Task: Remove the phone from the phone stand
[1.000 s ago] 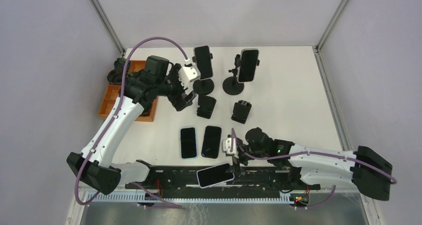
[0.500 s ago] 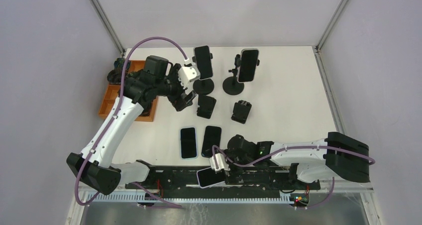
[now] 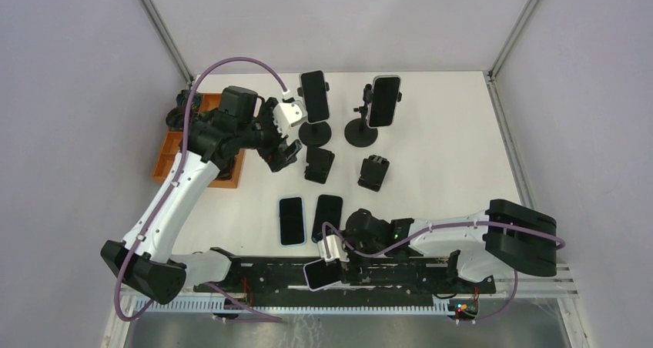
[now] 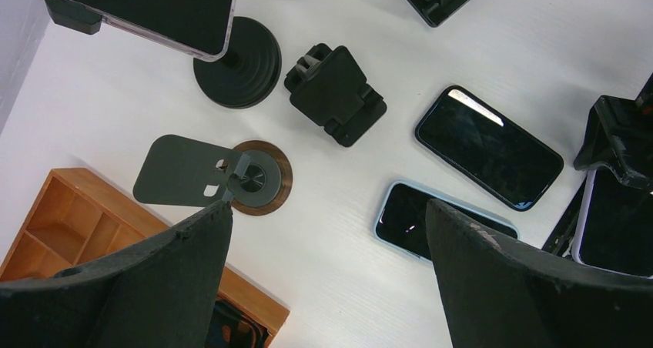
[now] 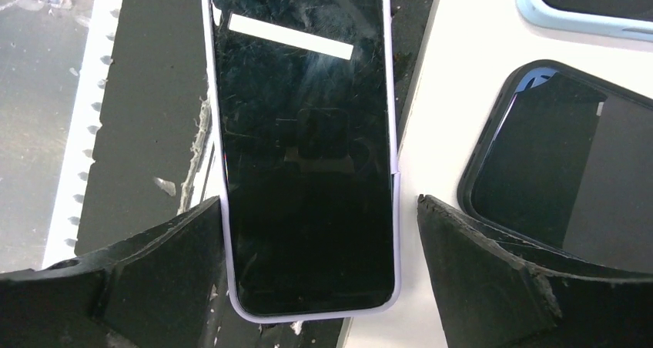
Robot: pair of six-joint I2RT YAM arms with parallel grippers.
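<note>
- Top view: the left gripper (image 3: 282, 154) is hanging with its jaws spread wide and gripping nothing, just left of the phone stand (image 3: 314, 135). The phone (image 3: 314, 95) is sitting clamped in that stand at the table's far side. A second stand (image 3: 360, 134) beside it is carrying another phone (image 3: 383, 100). The right gripper (image 3: 329, 262) is reaching over a lilac-cased phone (image 3: 317, 276) at the near edge.
- Left wrist view: the fingers (image 4: 115, 294) are standing far apart with nothing between them. Beneath them are lying a brown-based stand (image 4: 254, 177), a folded stand (image 4: 335, 94), two flat phones (image 4: 489, 148) and a wooden tray (image 4: 77, 225). The clamped phone (image 4: 131, 5) is showing at the upper left.
- Right wrist view: the fingers (image 5: 115, 286) are standing spread on either side of the lilac-cased phone (image 5: 304, 148), which is lying on a black rail (image 5: 146, 94). Contact on the left cannot be told; the right finger is standing clear.
</note>
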